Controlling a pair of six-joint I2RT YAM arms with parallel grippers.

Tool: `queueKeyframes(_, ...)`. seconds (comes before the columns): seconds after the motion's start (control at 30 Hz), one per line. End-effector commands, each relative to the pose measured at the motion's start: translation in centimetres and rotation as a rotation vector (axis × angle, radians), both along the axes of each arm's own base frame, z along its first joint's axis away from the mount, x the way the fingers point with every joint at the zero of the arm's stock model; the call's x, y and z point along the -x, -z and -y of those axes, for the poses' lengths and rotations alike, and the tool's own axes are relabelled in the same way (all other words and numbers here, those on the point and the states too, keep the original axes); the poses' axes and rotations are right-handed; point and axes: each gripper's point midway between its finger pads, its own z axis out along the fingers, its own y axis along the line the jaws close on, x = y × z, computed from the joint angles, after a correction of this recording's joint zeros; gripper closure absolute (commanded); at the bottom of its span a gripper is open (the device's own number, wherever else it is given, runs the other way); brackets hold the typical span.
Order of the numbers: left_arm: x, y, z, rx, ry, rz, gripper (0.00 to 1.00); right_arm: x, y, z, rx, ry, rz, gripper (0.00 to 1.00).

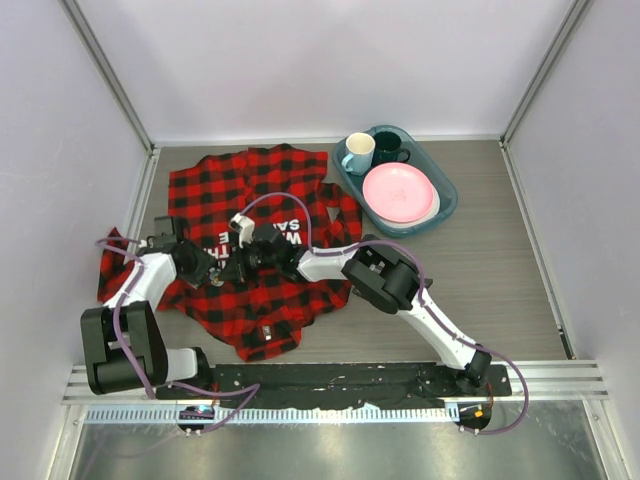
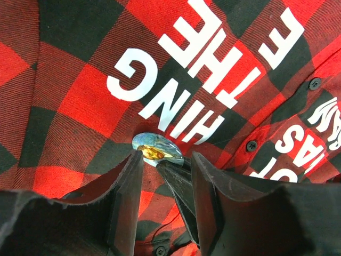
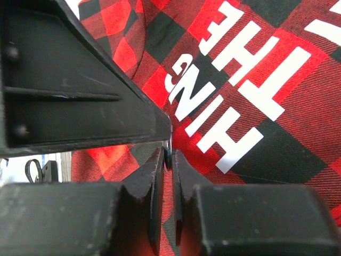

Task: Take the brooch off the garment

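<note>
The red-and-black checked shirt lies spread on the table, its white lettering showing in the left wrist view and the right wrist view. The brooch, an oval iridescent pin, is held up off the cloth. My right gripper is shut on the brooch's thin edge. Its dark fingertips reach in between my left fingers. My left gripper is open, its jaws on either side of the brooch's lower edge. In the top view the two grippers meet over the shirt, left and right.
A teal tray at the back right holds a pink plate, a white mug and a dark mug. White walls enclose the table. Shirt buttons lie near the brooch.
</note>
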Motion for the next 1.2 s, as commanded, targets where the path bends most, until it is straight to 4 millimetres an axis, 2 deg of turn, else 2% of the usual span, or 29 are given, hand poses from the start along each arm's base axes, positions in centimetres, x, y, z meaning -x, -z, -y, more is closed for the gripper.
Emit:
queueKeyframes(0.0,-0.5,0.2,0.4,0.035,0.017,0.002,0.56,0.4,-5.8,-0.9,-0.122,-0.051,0.075,0.86)
queueKeyframes(0.2,-0.7,0.7,0.5,0.041,0.025,-0.008,0.57,0.8,-6.0,-0.9,-0.141,-0.075,0.081,0.88)
queueKeyframes(0.3,-0.8,0.7,0.4,0.038,0.028,-0.006,0.64,0.7,-5.9,-0.9,-0.137,-0.069,0.087,0.87)
queueKeyframes(0.37,-0.8,0.7,0.4,0.036,0.034,-0.005,0.72,0.3,-5.9,-0.8,-0.123,-0.049,0.093,0.82)
queueKeyframes(0.43,-0.7,0.6,0.5,0.034,0.04,-0.004,0.81,0.0,-6.0,-0.5,-0.096,-0.035,0.102,0.73)
queueKeyframes(0.5,-0.5,0.6,0.5,0.03,0.053,-0.007,0.86,-0.6,-6.3,0.0,-0.089,-0.019,0.108,0.66)
queueKeyframes(0.53,-0.6,0.5,0.4,0.025,0.056,-0.004,0.91,-0.7,-6.7,0.3,-0.094,-0.013,0.107,0.64)
queueKeyframes(0.63,-0.5,0.1,0.5,0.019,0.08,0.006,0.96,-1.5,-7.1,1.3,-0.112,0.003,0.091,0.6)
queueKeyframes(0.7,-0.3,0.1,0.4,0.009,0.095,0.0,0.97,-1.9,-7.9,1.6,-0.143,0.007,0.089,0.58)
queueKeyframes(0.8,0.0,0.2,0.3,0.0,0.109,-0.006,1.0,-2.2,-8.0,2.2,-0.163,0.014,0.068,0.57)
queueKeyframes(0.93,0.7,0.6,0.4,0.002,0.113,-0.024,1.0,-2.5,-7.3,1.8,-0.153,0.016,0.044,0.56)
queueKeyframes(1.0,1.0,0.8,0.3,-0.008,0.107,-0.028,1.0,-2.3,-6.1,1.6,-0.13,0.013,0.025,0.6)
queueKeyframes(1.07,1.4,0.9,0.2,-0.016,0.105,-0.028,0.98,-2.2,-5.9,1.3,-0.125,0.008,0.021,0.65)
queueKeyframes(1.1,1.7,1.2,0.3,-0.017,0.108,-0.033,0.96,-2.3,-5.6,1.2,-0.121,0.008,0.021,0.7)
queueKeyframes(1.17,1.6,1.0,0.2,-0.022,0.104,-0.009,0.89,-1.9,-5.2,1.0,-0.107,0.002,0.019,0.72)
